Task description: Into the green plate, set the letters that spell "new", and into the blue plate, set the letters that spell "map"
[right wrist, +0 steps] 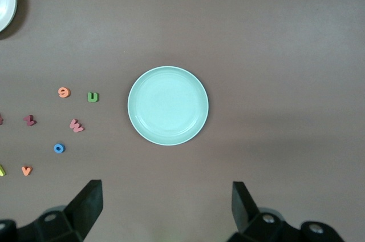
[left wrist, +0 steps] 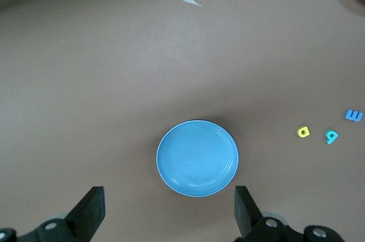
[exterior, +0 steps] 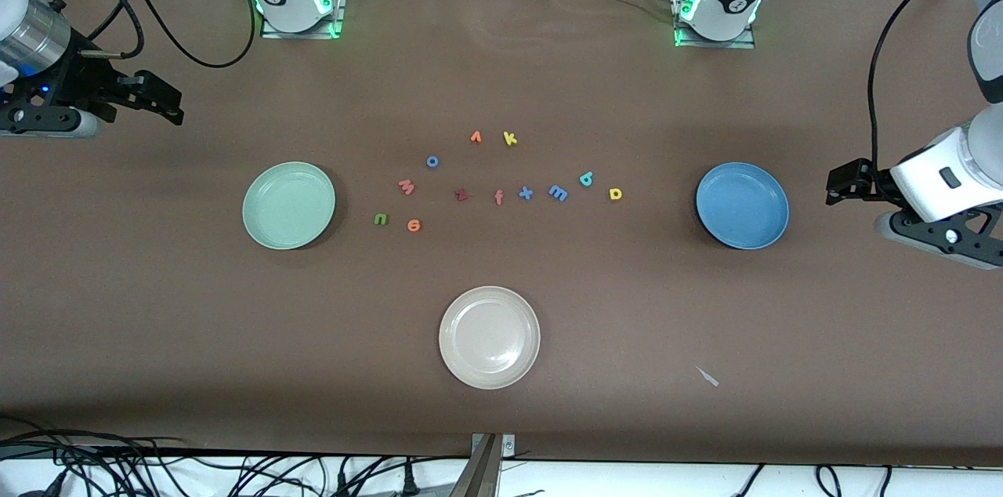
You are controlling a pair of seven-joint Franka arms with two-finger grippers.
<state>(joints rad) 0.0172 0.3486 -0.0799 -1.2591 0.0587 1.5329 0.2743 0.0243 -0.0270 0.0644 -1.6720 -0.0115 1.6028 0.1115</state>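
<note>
The right end effector (exterior: 168, 107) hangs over the bare surface (exterior: 501, 419) at the right arm's end, its fingers wide apart and holding nothing. Next comes the green plate (exterior: 288, 204), with nothing in it. Just beside it, toward the middle, lie the olive-green n (exterior: 380, 219), the orange e (exterior: 414, 226) and, slightly farther from the front camera, the pinkish-red w (exterior: 406, 186). A blue o (exterior: 432, 161), a dark red z (exterior: 461, 195), an orange v (exterior: 476, 137), a salmon f (exterior: 498, 197), a yellow k (exterior: 510, 139) and a blue x (exterior: 526, 192) fill the middle, with a cream-white plate (exterior: 489, 336) nearer the camera. Then the blue m (exterior: 558, 193), teal p (exterior: 587, 179) and yellow a (exterior: 616, 194) sit close together, short of the blue plate (exterior: 742, 204), which is also bare. The left end effector (exterior: 838, 187) hovers at the left arm's end, jaws spread, nothing gripped.

The letters are small and flat, so a descent slightly off centre would likely push one aside instead of gripping it. The x sits just beside the m and shares its colour, so a wrong pick there is the main risk; the k and a are both yellow too.
</note>
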